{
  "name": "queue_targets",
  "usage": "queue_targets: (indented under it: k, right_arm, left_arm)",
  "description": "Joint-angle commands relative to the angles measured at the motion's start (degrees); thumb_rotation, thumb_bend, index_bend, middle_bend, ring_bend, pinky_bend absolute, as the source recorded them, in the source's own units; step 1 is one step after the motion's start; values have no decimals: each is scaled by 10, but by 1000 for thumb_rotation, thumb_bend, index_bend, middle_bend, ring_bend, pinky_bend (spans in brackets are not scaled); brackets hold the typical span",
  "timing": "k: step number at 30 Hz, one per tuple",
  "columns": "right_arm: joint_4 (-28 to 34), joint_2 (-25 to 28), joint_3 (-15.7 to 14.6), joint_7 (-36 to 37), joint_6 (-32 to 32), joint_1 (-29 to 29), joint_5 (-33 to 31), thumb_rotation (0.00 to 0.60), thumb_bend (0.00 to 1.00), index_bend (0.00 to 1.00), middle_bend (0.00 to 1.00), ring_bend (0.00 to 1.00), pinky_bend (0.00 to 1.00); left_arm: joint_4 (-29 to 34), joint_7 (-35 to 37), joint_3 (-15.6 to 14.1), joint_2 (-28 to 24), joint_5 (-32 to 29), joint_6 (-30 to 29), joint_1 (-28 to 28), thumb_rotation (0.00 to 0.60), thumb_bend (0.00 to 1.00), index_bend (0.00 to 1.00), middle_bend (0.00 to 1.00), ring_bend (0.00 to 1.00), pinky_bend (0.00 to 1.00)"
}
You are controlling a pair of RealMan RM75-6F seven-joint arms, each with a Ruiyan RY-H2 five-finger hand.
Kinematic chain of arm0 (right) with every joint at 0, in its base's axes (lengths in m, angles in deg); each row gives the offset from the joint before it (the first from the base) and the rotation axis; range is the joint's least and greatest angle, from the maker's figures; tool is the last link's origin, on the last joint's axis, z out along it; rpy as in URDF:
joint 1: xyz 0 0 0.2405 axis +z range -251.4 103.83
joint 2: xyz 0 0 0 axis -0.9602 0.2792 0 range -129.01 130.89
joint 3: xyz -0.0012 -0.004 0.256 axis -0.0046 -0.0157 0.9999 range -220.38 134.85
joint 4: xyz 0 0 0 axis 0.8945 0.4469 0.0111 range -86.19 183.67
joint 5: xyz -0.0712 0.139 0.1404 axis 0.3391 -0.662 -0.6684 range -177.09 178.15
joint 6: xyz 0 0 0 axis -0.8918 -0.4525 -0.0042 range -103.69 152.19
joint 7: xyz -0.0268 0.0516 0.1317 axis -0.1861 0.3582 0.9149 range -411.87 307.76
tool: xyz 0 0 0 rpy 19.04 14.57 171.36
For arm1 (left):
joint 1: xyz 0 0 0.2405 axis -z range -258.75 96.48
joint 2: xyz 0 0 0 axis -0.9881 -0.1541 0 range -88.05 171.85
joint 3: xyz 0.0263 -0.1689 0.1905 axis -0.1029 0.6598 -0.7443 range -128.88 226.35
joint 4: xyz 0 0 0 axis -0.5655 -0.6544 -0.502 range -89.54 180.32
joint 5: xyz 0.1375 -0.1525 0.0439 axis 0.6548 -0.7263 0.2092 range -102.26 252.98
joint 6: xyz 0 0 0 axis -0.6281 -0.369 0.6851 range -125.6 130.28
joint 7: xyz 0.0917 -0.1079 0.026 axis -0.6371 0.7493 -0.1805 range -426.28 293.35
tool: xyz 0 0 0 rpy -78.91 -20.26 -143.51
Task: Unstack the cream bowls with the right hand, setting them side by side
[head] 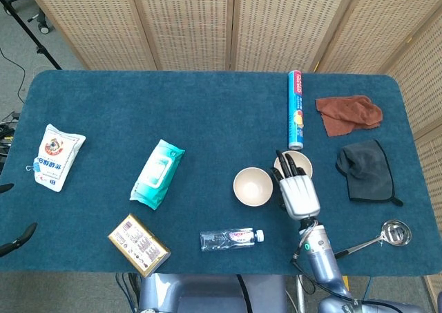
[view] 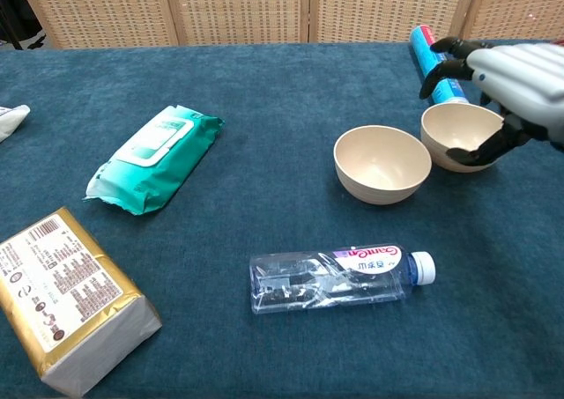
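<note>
Two cream bowls stand side by side on the blue table, almost touching. The nearer bowl sits alone with nothing in it. The second bowl is just to its right and partly covered in the head view. My right hand hovers above that second bowl with fingers spread and curved, holding nothing. The left hand shows only its fingertips, at the left edge of the head view.
A water bottle lies in front of the bowls. A foil roll lies behind them. A wet-wipes pack, gold box and white pouch are at left; brown cloth, grey cloth and ladle at right.
</note>
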Motion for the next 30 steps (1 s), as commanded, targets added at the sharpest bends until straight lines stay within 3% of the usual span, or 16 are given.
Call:
queue_targets:
  k: [1,10,15,25,30]
  right_arm:
    - [24,62,4,1,11,-9,18,600,311,254,0,0,330]
    - [77,171,-15,57,51,-58,61,600,311,253,27,0,330]
    - [116,251,-52,105,123,-129,108,600,311,253,32,0,330]
    - [127,320,-86,175,211,-214,167,600,311,253,32,0,330]
    - [119,331,-107,203,211,-251,142,600,311,253,32,0,330]
  left_arm:
    - [-2,-4,1,4,-3,4,2,600,177,273,0,0,50]
    - [-12,-13,5,16,-26,20,9,600,177,274,0,0,50]
    - [-20,-28,7,31,-28,24,13,600,176,274,0,0,50]
    - [-30,-56,3,50,-24,31,17,600,176,274,0,0,50]
    - [-37,-70,0,61,-30,41,18,600,177,274,0,0,50]
